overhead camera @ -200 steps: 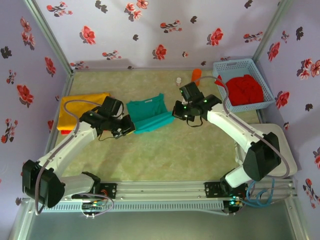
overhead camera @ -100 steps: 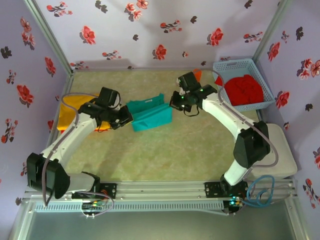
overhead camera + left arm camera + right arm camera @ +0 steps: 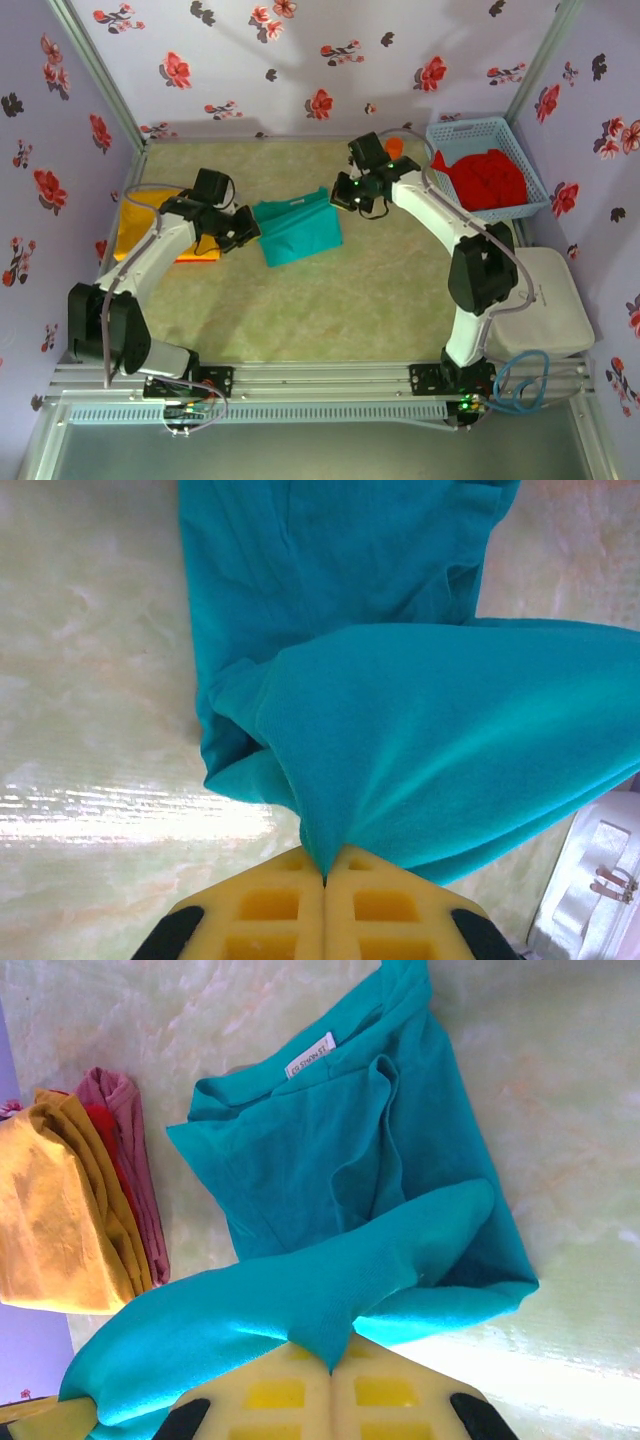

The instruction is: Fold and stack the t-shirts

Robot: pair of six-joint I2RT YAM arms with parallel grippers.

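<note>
My left gripper (image 3: 245, 228) is clamped tight on the near-left edge of the soft teal short-sleeved t-shirt (image 3: 298, 228). In the left wrist view its yellow foam pads (image 3: 270, 910) meet at the gripper (image 3: 324, 880) with a pinch of the teal cloth (image 3: 400, 730) drawn up between them. A broad fold rises from that pinch over the rest of the shirt, which lies on the pale green marbled table (image 3: 330, 300). My right gripper (image 3: 340, 197) is closed just as hard on the shirt's far-right edge. In the right wrist view the cloth (image 3: 330, 1160) runs up out of the closed pads at the gripper (image 3: 332, 1365) and stretches in a raised band toward the lower left. The shirt's neck opening, with its small white label (image 3: 310, 1057), lies flat beyond the band. So the teal shirt sits in the middle of the table between my two grippers, partly doubled over, with both of them gripping it. The folded yellow-orange t-shirt (image 3: 135, 222) lies at the left side of the table, partly under my left arm. From the right wrist it (image 3: 50, 1210) shows red cloth edges (image 3: 135, 1180) along its side. At the far right corner stands the light blue plastic lattice basket (image 3: 470, 127), with red shirts (image 3: 490, 178) heaped in it. A small orange cylinder (image 3: 394, 147) stands just behind my right wrist.
</note>
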